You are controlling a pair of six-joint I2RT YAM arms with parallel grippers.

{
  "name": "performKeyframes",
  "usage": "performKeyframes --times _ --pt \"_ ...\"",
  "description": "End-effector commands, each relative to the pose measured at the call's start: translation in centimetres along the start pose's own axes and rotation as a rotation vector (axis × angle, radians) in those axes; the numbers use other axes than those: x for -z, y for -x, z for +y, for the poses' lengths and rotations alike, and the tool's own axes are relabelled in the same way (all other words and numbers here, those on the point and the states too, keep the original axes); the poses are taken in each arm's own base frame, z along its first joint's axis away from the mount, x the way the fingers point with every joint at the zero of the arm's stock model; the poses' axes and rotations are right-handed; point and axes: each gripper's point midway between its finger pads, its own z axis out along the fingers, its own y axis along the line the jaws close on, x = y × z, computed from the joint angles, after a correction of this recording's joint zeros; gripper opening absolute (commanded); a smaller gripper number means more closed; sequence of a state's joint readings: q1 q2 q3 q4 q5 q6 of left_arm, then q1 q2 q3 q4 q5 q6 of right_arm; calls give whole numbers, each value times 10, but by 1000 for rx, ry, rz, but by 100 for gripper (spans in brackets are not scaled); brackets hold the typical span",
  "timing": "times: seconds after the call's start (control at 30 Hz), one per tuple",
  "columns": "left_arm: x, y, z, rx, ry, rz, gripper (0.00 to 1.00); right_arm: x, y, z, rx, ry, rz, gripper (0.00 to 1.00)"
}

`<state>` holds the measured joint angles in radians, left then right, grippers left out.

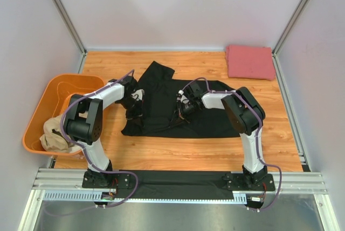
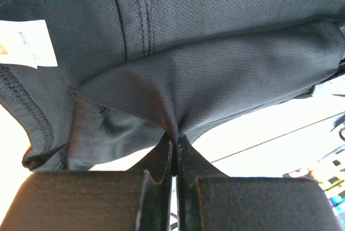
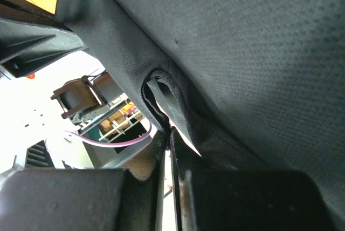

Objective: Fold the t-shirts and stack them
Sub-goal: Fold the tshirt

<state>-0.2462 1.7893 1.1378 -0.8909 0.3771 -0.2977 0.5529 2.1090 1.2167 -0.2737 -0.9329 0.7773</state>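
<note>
left claw point(image 2: 173, 137) and right claw point(image 3: 168, 131) each gripped the black t-shirt point(image 1: 161, 109) mid-fold; i saw the pinkish-red one point(image 1: 249, 61) folded (tan one point(image 1: 55, 133) crumpled in tub point(image 1: 60, 80)).

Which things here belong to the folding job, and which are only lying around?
For the job: black t-shirt, pinkish-red t-shirt, tan t-shirt.
Lying about: orange tub, which holds the tan t-shirt.

Plain white walls point(image 1: 178, 9) across upper frame, aluminium corner posts point(image 1: 63, 12), wood-grain table point(image 1: 178, 153) at centre, even light
</note>
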Motion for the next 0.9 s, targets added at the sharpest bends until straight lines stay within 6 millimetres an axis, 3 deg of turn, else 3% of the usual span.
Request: performKeyframes --times 0.0,0.07,0.17,0.2,0.33,0.4,0.5,0.67,0.87 --pt "3 -1 7 12 30 5 0 1 -3 -1 5 -11 31 5" --pt "3 1 11 6 50 5 1 -1 -4 -1 11 -20 35 6" --pt "2 0 17 3 79 22 9 -4 -12 -7 19 -62 65 9" --pt "3 -1 19 8 87 21 21 -3 -9 -7 32 -73 64 13" --pt "23 6 10 11 67 -77 40 13 0 -10 110 -167 10 27" --pt "41 14 5 7 60 -177 46 19 4 -4 154 -177 -13 41" --pt "53 23 -1 8 38 -255 47 20 11 0 165 -176 -29 46" --pt "37 34 -8 31 -27 -241 44 16 34 9 160 -180 -74 44" --pt "17 35 1 77 1 -175 31 12 52 14 149 -201 -92 36"
